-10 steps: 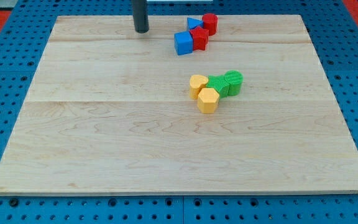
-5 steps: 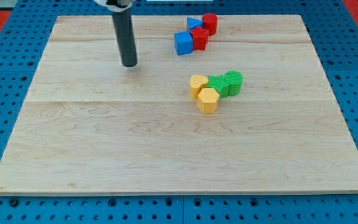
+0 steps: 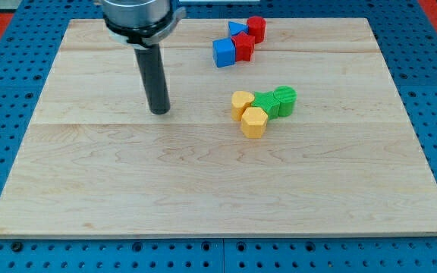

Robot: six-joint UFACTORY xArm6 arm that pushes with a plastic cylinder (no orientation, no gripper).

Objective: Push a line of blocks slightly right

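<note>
My tip (image 3: 159, 111) rests on the wooden board (image 3: 127, 182), left of centre. To its right, apart from it, a row of blocks stands: a yellow heart-like block (image 3: 241, 102), a green block (image 3: 265, 101) and a green cylinder (image 3: 285, 98), touching one another. A yellow hexagonal block (image 3: 254, 121) sits just below the yellow one. Near the view's top a second cluster lies: a blue cube (image 3: 224, 52), a red block (image 3: 243, 47), a blue triangular block (image 3: 237, 29) and a red cylinder (image 3: 256, 27).
The board sits on a blue perforated table (image 3: 6, 76). The arm's grey mount (image 3: 136, 17) hangs over the board's top left part.
My tip has moved from the board's top edge down toward the view's bottom and slightly left, to the level of the yellow-green row. No block has moved.
</note>
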